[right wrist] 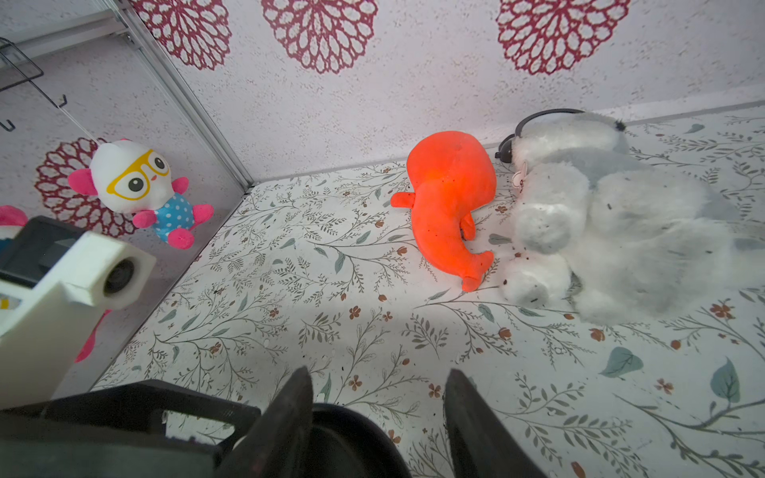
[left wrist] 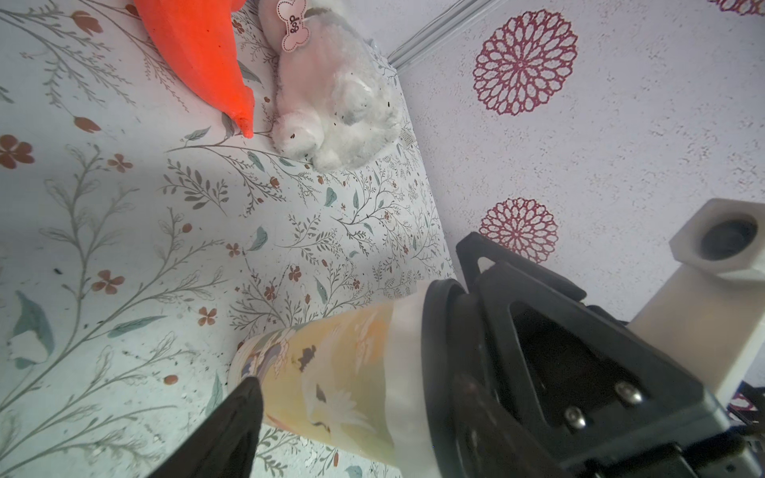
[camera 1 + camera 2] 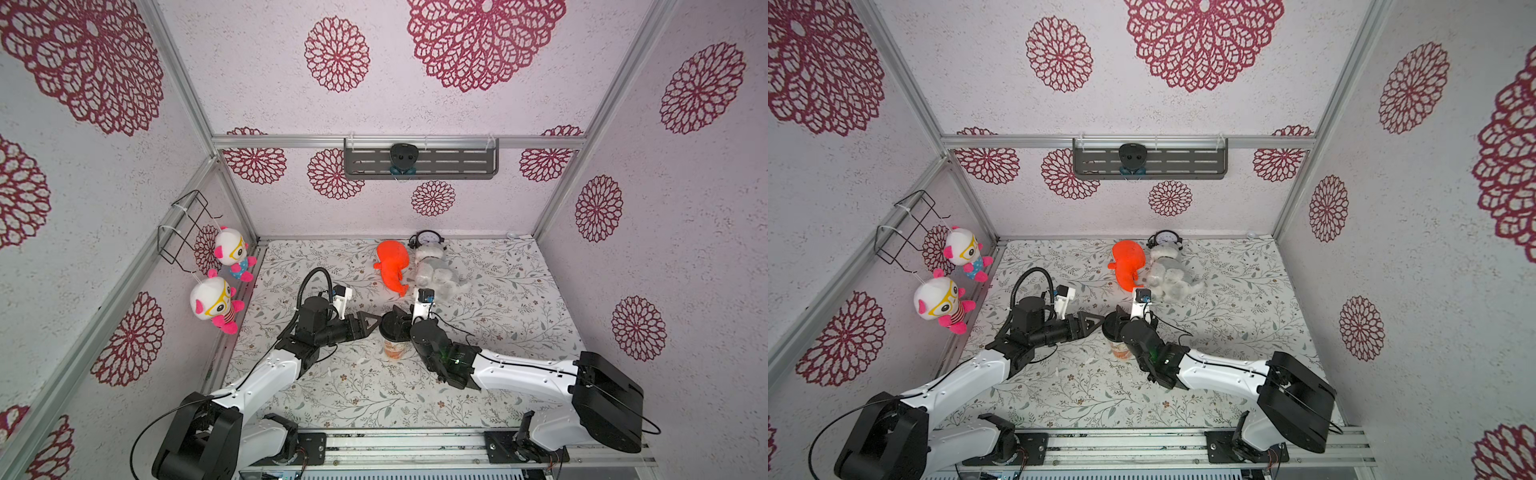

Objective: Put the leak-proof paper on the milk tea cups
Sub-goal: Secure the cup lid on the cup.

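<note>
Okay, right fingers (image 1: 289, 414) first: about half apart, lying over the black lid (image 1: 352, 434) that sits on top of the cup (image 3: 394, 348). The lid rim shows between them, with a gap to one finger, so they are spread and not clamping anything I can see. In the left wrist view one right finger lies across the lid top.

Left fingers (image 2: 242, 418): spread wide, wrist rolled on its side. One finger sits low beside the cup wall; the other is hard to make out against the lid. Nothing held. In both top views they come at the cup from its left, tip just beside the lid.

Leak-proof paper (image 2: 407, 356): on the cup mouth, under the lid. It shows as a whitish, half-see-through skirt hanging round the wall just below the rim.

Cup stands upright on the tabletop (image 3: 498, 332), yellow-orange print with a white bird on its side.

Behind the cup, toward the back wall, an orange plush (image 3: 392, 266) and a grey-white plush dog (image 3: 436, 270) lie close side by side. A small clock (image 3: 427, 237) stands just behind the dog. Well to the cup's left, two dolls (image 3: 214, 305) with yellow glasses hang on the side wall.
</note>
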`<state>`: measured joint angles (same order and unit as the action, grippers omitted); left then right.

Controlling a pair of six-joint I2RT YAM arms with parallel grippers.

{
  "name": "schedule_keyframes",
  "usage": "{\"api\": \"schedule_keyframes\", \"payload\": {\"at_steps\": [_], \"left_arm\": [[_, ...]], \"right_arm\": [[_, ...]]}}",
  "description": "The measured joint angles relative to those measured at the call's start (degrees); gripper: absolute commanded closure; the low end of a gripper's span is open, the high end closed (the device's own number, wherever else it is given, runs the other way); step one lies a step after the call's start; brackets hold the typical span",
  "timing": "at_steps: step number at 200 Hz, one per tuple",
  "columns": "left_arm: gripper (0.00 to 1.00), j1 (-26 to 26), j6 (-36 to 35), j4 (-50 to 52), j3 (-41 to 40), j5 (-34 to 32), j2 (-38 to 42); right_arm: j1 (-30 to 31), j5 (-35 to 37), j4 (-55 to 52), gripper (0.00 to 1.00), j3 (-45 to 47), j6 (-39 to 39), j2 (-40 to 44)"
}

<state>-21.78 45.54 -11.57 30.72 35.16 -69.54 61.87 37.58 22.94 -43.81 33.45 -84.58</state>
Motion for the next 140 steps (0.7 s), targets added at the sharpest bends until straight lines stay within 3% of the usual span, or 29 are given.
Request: {"api": "schedule_keyframes", "payload": {"at_steps": [62,140], "left_arm": [[0.34,0.0,0.5,-2.2,-0.5,0.2,-1.0],[0.46,-2.4,9.1,-26.1,-5.4,-1.3,-10.4]], "right_arm": [[0.0,0.2,0.0,0.47,-0.1,-0.5,-0.1],[0.0,0.4,0.2,0.47,-1.2,-1.0,-1.4]]}}
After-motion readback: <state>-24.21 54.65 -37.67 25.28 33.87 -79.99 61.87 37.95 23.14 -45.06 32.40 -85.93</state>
